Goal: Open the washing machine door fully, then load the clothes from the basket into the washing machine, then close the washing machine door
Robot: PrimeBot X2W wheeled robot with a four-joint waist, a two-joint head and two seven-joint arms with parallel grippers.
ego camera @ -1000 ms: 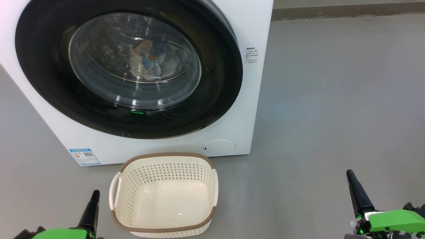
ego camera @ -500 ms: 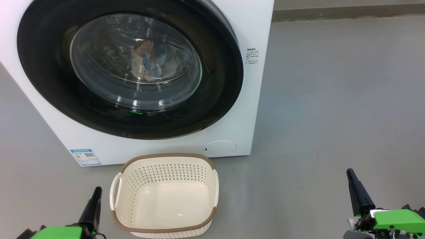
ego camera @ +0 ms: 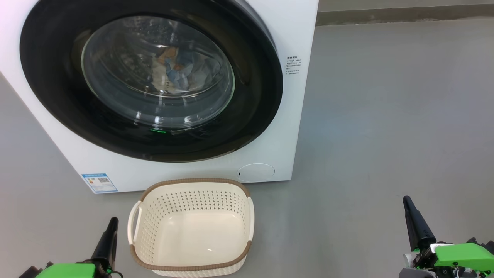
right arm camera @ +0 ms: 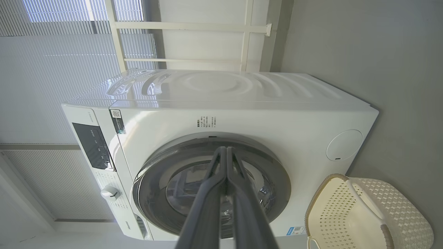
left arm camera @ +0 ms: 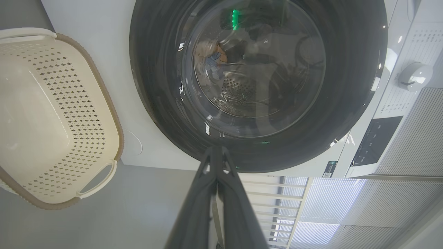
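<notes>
The white washing machine (ego camera: pixel 293 116) stands ahead with its round black washing machine door (ego camera: pixel 150 77) shut flat against the front. Through the glass I see the clothes (ego camera: pixel 179 71), light-blue and pale fabric, lying inside the drum. The cream basket (ego camera: pixel 191 227) with its brown rim sits on the floor in front of the machine, with nothing in it. My left gripper (ego camera: pixel 112 224) is shut, low beside the basket's left handle. My right gripper (ego camera: pixel 407 202) is shut too, far off to the right over bare floor. The door (left arm camera: pixel 258 79) and basket (left arm camera: pixel 52 117) show in the left wrist view, fingers (left arm camera: pixel 216 162) pressed together.
Grey floor (ego camera: pixel 386 116) spreads to the right of the machine up to a dark skirting strip. A round white cap (ego camera: pixel 255 172) and a blue label sticker (ego camera: pixel 99 182) mark the machine's lower front. A white dial (right arm camera: pixel 110 193) and dark control panel (right arm camera: pixel 91 145) show in the right wrist view.
The head view has shifted very slightly; both grippers keep their places low in it and stay shut. Door and basket have not moved.
</notes>
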